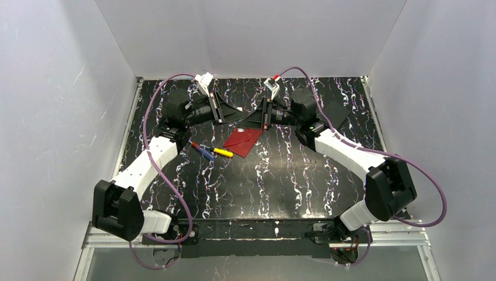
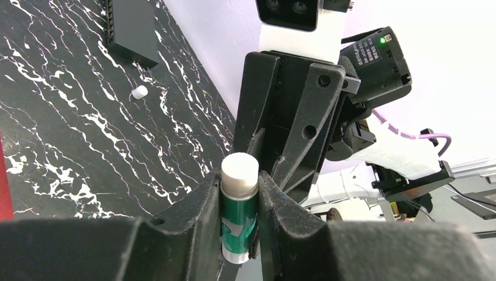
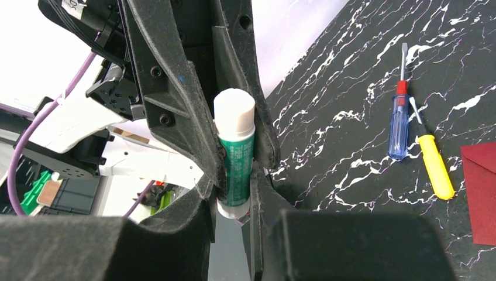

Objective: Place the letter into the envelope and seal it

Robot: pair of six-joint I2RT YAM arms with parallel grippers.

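Note:
The dark red envelope lies flat on the black marbled table, just in front of the two grippers; its edge shows in the right wrist view. The white letter is not in view. My left gripper and right gripper meet tip to tip above the table. A green glue stick with a white top lies level between the left gripper fingers. In the right wrist view the glue stick has its front end between my right gripper fingers.
A blue screwdriver and a yellow one lie left of the envelope; both show in the right wrist view, the blue screwdriver and the yellow one. A small white cap lies on the table. A black box lies at the back right.

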